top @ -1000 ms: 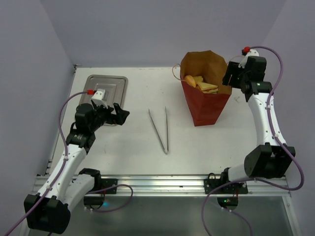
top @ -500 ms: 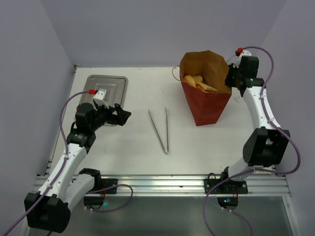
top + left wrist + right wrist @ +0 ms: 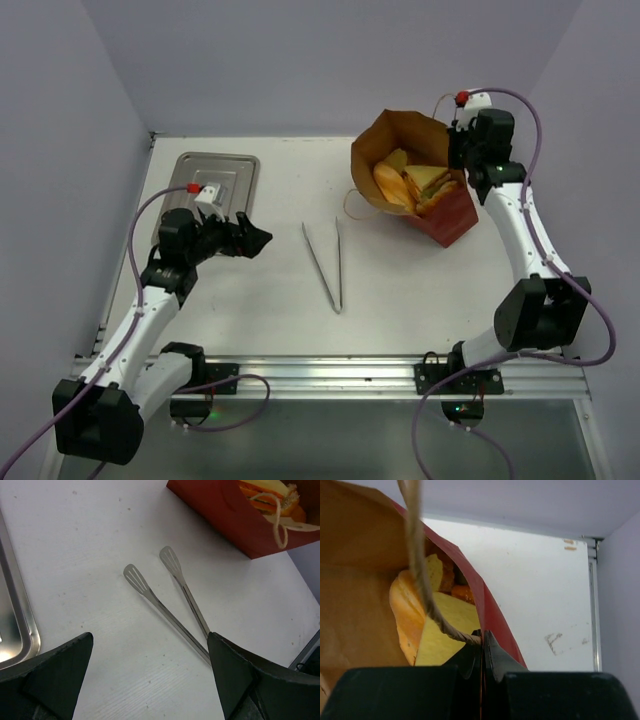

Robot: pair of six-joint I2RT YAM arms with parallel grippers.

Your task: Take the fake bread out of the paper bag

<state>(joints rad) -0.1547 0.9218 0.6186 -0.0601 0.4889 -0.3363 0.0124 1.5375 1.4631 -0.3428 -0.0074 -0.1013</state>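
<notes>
Near the worktop's far right corner, the right gripper (image 3: 482,647) is pinched fully closed on the paper bag's (image 3: 447,218) rim, beside a string handle (image 3: 420,570). The bag leans, apparently off its base, its long axis slanting with the mouth toward the left edge and fake bread (image 3: 400,185) showing inside. The left gripper (image 3: 255,238) hangs spread wide, holding nothing, between tray (image 3: 230,168) and tongs (image 3: 325,262).

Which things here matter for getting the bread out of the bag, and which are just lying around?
For the job: paper bag, fake bread inside it, tongs, right gripper shut on the bag's rim.
Lying about: steel tray.
</notes>
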